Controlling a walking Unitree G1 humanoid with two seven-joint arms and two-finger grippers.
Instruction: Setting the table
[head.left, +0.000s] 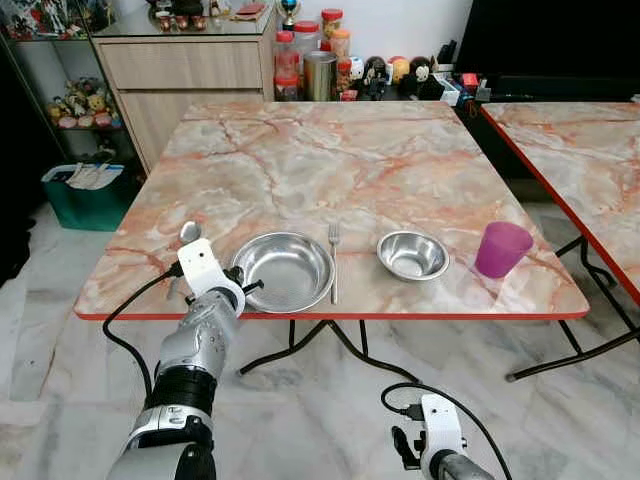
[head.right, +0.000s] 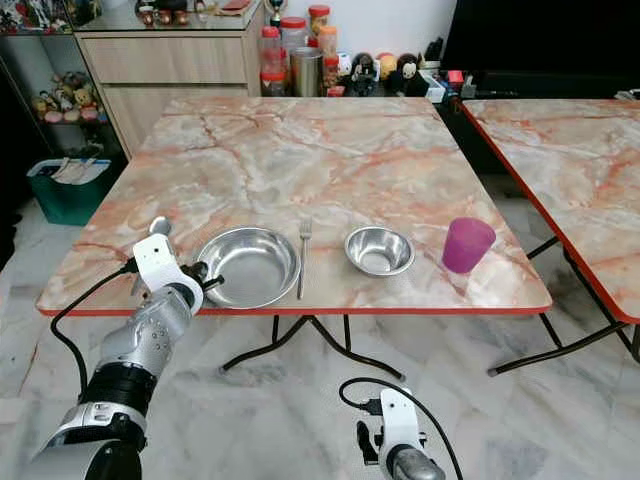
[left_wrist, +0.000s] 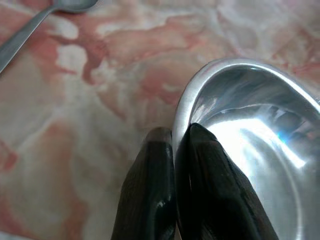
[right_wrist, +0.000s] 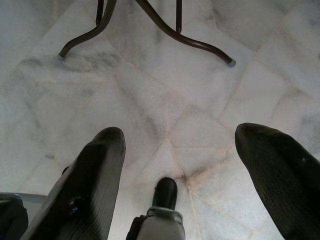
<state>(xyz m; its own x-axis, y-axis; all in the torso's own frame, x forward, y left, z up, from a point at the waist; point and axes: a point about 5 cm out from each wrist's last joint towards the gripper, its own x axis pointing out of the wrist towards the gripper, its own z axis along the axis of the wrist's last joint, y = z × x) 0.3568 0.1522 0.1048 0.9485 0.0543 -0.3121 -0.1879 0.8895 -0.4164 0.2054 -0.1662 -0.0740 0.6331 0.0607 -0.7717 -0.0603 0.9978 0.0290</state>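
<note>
We found the left gripper (left_wrist: 172, 150) closed on the near-left rim of the steel plate (head.left: 283, 270), one finger inside the rim and one outside. The plate rested on the counter (head.left: 330, 160) near its front edge. A spoon (head.left: 187, 237) lay just outboard of the gripper, and a fork (head.left: 334, 262) lay touching or just beside the plate's far side. Beyond the fork stood a small steel bowl (head.left: 413, 254), then a purple cup (head.left: 501, 249). We judged the setting nearly complete; final placement of the plate, and perhaps the spoon, remained. The right gripper (right_wrist: 180, 160) hung idle over the floor, fingers spread wide. We could read no brands or writing; the jar labels at the counter's far edge were too small.
</note>
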